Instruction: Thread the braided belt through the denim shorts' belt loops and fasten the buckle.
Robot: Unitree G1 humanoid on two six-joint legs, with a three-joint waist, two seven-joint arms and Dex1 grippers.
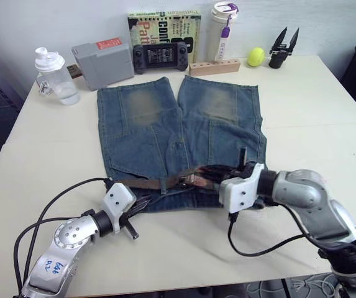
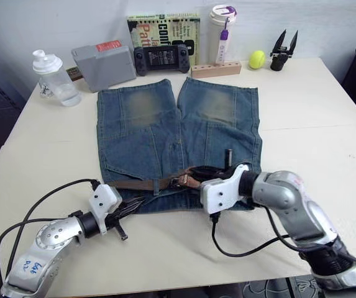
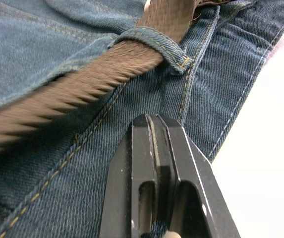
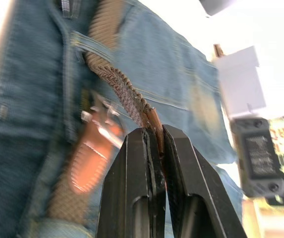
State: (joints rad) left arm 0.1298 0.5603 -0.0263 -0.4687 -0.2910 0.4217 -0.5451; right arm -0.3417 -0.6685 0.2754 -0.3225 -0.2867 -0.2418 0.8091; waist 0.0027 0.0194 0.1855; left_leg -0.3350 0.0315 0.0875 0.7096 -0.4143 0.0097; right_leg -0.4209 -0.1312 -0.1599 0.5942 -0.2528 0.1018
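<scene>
The right gripper [image 4: 154, 133] is pinching the belt [image 4: 127, 94] between its jaws, holding the braid just where it meets the smooth leather tip, over the front of the waistband of the shorts [image 1: 178, 124]. The left gripper [image 3: 154, 124] is resting with its jaws pressed together on the denim at the near-left corner of the waistband, seemingly pinning the cloth, just short of a belt loop [image 3: 154, 39] that the belt is already passing through. The belt is lying along the waistband, and the buckle [image 4: 99, 116] is sitting beside a lighter brown leather end close to the right jaws. By my judgement the threading is far along and the fastening is still to come: the right jaws should be pulling the tip end flat and straight on through the belt loop while the left is keeping the waistband from sliding; a twist in the braid or a bunching waistband could jam it. Beyond the legs of the shorts, at the far edge of the desk [image 1: 327, 124], a book [image 1: 164, 28] is showing large letters, "CONF" and "Pat", partly hidden by a game controller [image 1: 160, 57]; the red label on the grey box [image 1: 103, 62] is too small to read.
</scene>
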